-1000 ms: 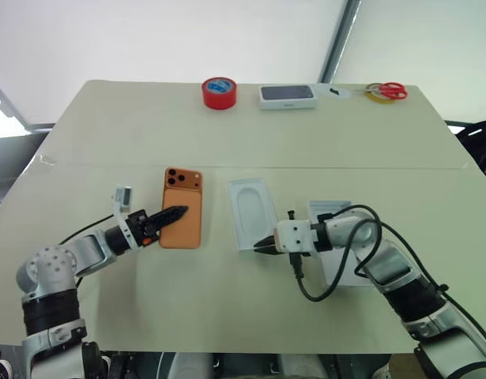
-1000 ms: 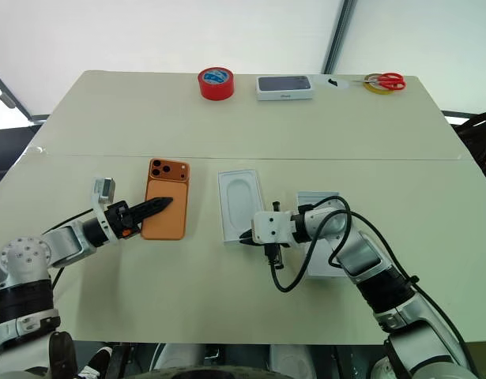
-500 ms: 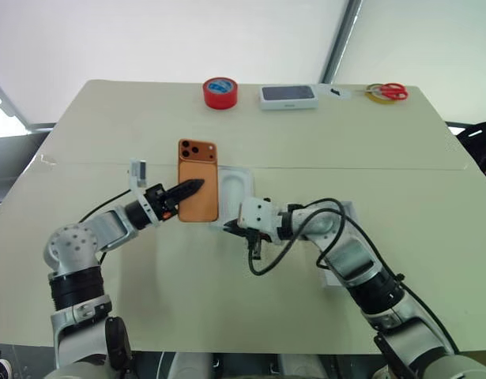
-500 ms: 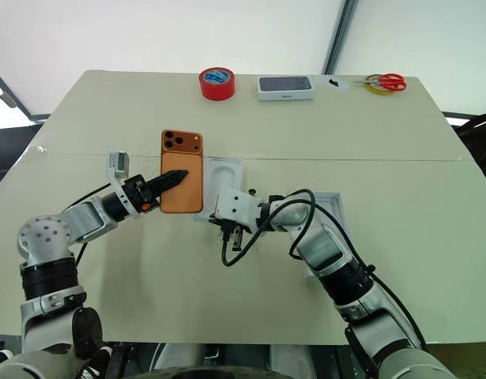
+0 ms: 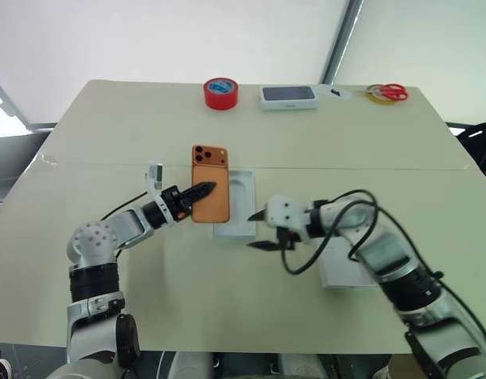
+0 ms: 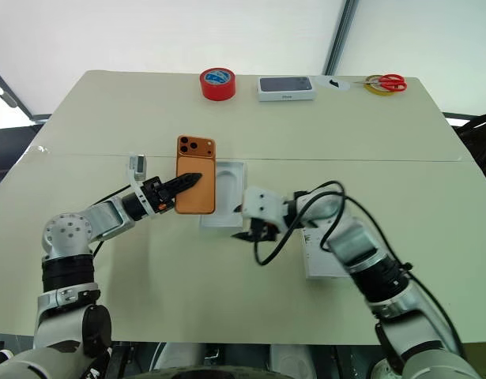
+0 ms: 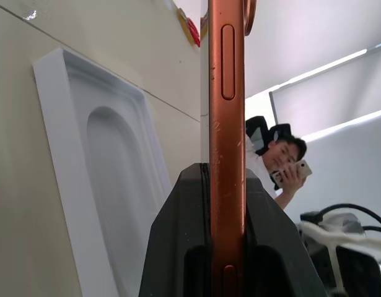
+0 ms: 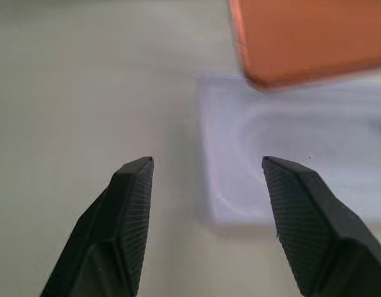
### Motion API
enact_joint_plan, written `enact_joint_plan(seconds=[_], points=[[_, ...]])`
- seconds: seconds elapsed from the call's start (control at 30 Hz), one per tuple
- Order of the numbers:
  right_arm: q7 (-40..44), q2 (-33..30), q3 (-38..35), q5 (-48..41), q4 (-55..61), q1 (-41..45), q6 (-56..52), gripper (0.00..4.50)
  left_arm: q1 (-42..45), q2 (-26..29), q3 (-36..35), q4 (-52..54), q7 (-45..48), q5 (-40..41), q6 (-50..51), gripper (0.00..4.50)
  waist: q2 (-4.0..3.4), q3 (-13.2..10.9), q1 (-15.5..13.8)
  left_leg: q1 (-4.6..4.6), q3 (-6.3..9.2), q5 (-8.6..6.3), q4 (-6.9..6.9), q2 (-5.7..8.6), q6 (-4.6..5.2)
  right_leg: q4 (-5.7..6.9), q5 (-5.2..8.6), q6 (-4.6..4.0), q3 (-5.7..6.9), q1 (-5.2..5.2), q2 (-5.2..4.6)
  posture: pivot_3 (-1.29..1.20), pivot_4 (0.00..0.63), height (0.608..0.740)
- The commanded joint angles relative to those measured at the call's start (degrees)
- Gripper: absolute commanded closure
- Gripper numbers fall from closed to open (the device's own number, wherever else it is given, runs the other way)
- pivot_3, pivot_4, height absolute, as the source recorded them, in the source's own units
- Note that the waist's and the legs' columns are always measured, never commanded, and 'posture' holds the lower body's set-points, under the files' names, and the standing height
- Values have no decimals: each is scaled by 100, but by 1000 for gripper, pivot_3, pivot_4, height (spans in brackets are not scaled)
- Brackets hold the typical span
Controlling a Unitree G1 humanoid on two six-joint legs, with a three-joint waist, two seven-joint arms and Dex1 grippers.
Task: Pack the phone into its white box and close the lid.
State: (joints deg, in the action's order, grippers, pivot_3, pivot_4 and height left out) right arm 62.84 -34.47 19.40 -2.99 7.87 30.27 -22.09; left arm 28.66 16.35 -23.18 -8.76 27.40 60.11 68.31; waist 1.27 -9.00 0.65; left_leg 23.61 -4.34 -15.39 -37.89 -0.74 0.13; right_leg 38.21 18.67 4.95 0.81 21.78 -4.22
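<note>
The left gripper (image 5: 201,190) clamps the orange phone (image 5: 210,194) edge-on between its two black fingers, holding it above the table (image 5: 148,126) and partly over the white insert tray (image 5: 236,207). The right gripper (image 5: 257,230) hangs with its jaws wide apart and empty at the tray's near corner. A white box (image 5: 343,264) lies on the table behind the right arm.

A lab or test bay: beige worktable (image 5: 108,134) under white tent sheeting (image 5: 148,39) (seated person (image 7: 274,162) watching).
</note>
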Motion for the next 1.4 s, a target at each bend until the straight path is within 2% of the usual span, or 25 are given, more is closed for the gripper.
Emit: enact_joint_plan(seconds=[0.03,0.1,0.3,0.5,0.57,0.6,0.7,0.8,1.1,1.4], points=[[-68,-142,-358,12,-538,232,553,1464,-34,-240,20,198,-49,179,-78,4500,0,0,9,0,0,0,0,0,0,-1,0,0,0,0,0,0,150,730],[-139,-191,-391,152,-886,304,1009,1464,-59,-378,44,227,-122,146,-135,4500,1,-1,12,0,-1,0,1,-4,0,-1,0,0,0,1,2,0,150,730],[-312,-60,-506,164,-1429,504,1442,1464,-227,-518,170,212,-185,58,-126,4500,1,-1,21,0,-2,0,0,-8,0,-2,0,0,-1,1,7,0,150,730],[-263,-19,-457,127,-1474,482,1723,1464,-264,-574,191,156,-268,-25,-220,4500,2,-2,1,0,-2,0,-6,-10,0,-3,0,1,0,-4,7,0,150,730],[-281,7,-456,127,-1443,465,1717,1407,-215,-611,191,92,-329,-57,-294,3501,2,-2,-1,0,-1,0,-7,-9,0,-3,0,1,0,-5,7,0,150,730],[-286,14,-446,137,-1436,457,1722,1407,-197,-606,237,85,-323,-89,-306,3278,2,-2,1,0,-1,0,-7,-10,0,-3,0,1,0,-5,7,0,150,730],[-313,38,-408,186,-1451,463,1760,1407,-156,-569,427,134,-307,-225,-317,1900,2,-2,-4,-1,0,0,-7,-10,-1,-3,0,1,0,-5,8,0,150,730],[-322,75,-410,182,-1473,486,1738,1407,-16,-628,293,109,-470,-67,-215,1900,2,-2,2,-6,2,0,-11,-9,0,-4,0,1,3,-16,7,0,150,730],[-437,201,-380,278,-1500,460,1780,1407,246,-127,748,-51,-576,-577,77,1900,2,-2,5,-8,4,0,-9,-10,-1,-6,0,1,5,-17,9,0,150,730],[-478,220,-396,343,-1528,463,1791,1407,135,331,694,533,-441,-416,282,1900,2,-3,19,-9,4,0,-6,-12,-1,-6,0,1,4,-16,9,0,150,730]])
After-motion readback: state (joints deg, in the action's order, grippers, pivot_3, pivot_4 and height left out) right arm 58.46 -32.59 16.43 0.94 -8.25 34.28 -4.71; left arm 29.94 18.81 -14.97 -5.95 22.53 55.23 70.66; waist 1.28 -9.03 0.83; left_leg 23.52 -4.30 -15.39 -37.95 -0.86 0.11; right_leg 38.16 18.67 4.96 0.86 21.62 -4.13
